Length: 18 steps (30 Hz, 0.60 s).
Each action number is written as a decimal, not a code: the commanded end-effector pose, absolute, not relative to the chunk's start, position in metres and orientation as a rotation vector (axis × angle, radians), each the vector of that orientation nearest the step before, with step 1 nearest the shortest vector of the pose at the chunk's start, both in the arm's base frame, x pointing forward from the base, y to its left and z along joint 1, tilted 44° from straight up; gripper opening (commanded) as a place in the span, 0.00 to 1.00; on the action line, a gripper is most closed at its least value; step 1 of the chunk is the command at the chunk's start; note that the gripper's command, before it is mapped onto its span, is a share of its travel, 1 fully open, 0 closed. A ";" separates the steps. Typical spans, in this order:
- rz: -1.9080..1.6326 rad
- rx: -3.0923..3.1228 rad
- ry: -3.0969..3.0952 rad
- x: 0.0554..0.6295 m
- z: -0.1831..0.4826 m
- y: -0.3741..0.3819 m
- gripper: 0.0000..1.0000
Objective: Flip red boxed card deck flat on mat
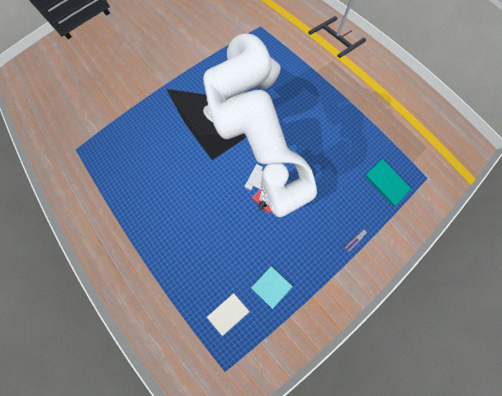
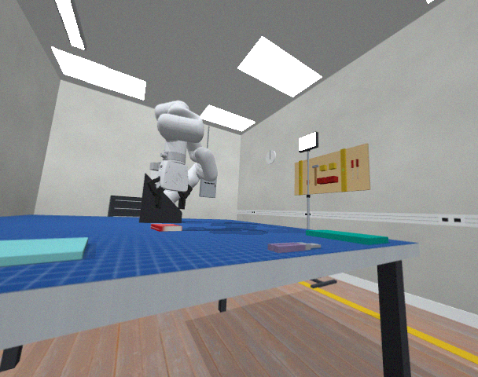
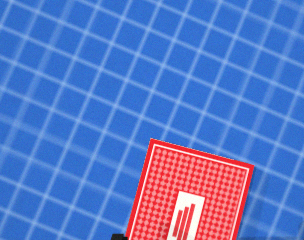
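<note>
My jaws (image 2: pixel 167 195) hang wide open above the deck (image 3: pixel 192 192), gripping nothing. The deck lies flat on the blue mat (image 1: pixel 166 221) near its middle — patterned red face up, well inside the edges. From the side it rests level on the counter (image 2: pixel 198 280), apart from the teal block (image 2: pixel 36 249).

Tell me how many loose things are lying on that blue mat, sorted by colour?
Red: 1, the boxed card deck
Dark green: 1, a flat block
Light turquoise: 1, a flat block
Cream: 1, a flat block
Purple and grey: 1, a small tool at the mat's edge
Total: 5
</note>
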<state>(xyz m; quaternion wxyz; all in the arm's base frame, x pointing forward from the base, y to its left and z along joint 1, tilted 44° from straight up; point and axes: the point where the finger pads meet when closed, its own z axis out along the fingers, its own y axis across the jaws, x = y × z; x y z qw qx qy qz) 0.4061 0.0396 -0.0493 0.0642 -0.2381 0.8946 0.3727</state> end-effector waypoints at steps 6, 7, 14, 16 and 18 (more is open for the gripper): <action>1.028 -1.323 2.296 0.408 -0.046 0.050 1.00; 1.014 -1.363 2.261 0.409 -0.046 0.052 1.00; 0.895 -1.657 1.962 0.416 -0.043 0.058 1.00; 0.855 -1.735 1.867 0.420 -0.043 0.058 1.00; 0.812 -1.807 1.772 0.423 -0.042 0.058 1.00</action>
